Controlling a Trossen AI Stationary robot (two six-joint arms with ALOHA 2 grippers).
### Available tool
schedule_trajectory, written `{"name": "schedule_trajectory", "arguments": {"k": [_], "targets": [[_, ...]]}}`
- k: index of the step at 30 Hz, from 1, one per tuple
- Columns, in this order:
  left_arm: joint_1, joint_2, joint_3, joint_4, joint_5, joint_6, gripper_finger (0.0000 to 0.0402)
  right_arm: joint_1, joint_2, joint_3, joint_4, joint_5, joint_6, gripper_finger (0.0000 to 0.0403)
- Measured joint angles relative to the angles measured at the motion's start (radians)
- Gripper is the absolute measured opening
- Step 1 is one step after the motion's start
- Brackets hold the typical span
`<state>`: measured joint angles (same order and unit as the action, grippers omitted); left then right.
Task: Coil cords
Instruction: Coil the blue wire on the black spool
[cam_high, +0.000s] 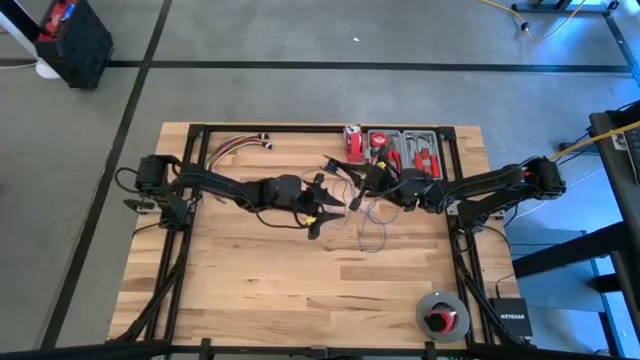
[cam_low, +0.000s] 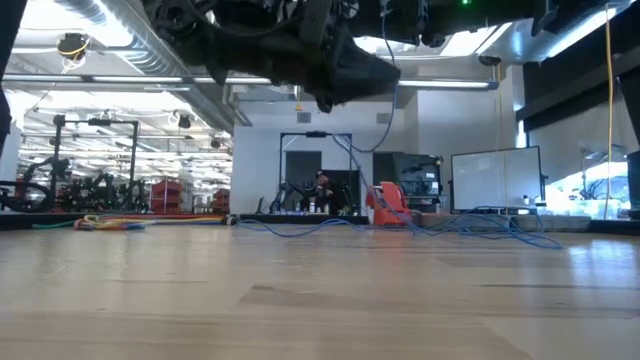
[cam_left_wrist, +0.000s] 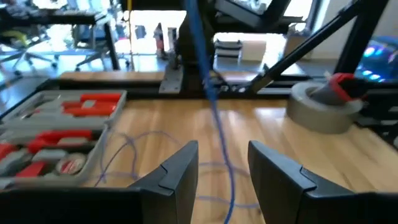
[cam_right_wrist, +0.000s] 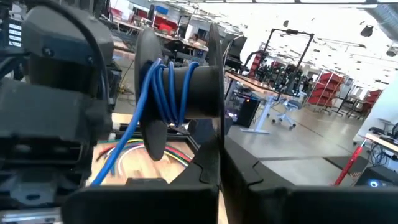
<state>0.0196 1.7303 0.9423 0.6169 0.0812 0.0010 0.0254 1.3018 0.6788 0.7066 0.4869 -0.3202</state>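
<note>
Operator, your right gripper (cam_right_wrist: 219, 163) is clamped on the rim of a black plastic spool (cam_right_wrist: 180, 93) carrying a few turns of thin blue cord (cam_right_wrist: 163, 87). Your left gripper (cam_left_wrist: 222, 171) stands with fingers parted, the cord running between them untouched, loose loops lying on the wooden table (cam_left_wrist: 261, 127) beneath.
</note>
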Motion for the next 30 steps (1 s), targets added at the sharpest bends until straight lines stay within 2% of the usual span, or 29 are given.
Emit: {"name": "schedule_trajectory", "arguments": {"k": [7,13,18,26,30], "targets": [[0.001,-0.001,0.004,0.003,-0.019,0.008,0.0115,0.0,0.0,0.0,0.002,-0.002,0.0,0.0001],[0.002,0.007,0.003,0.006,-0.021,0.029,0.0068,0.0,0.0,0.0,0.01,-0.008,0.0,0.0001],[0.002,0.012,0.003,-0.003,-0.056,0.085,0.001,0.0,0.0,0.0,0.01,-0.009,0.0,0.0001],[0.002,0.012,0.003,-0.009,-0.1,0.083,0.0003,0.002,0.0,0.0,0.01,-0.043,0.0,0.0001],[0.002,-0.001,0.002,-0.084,-0.158,0.111,0.0002,0.002,0.0,0.0,0.005,-0.043,0.0,0.0001]]}}
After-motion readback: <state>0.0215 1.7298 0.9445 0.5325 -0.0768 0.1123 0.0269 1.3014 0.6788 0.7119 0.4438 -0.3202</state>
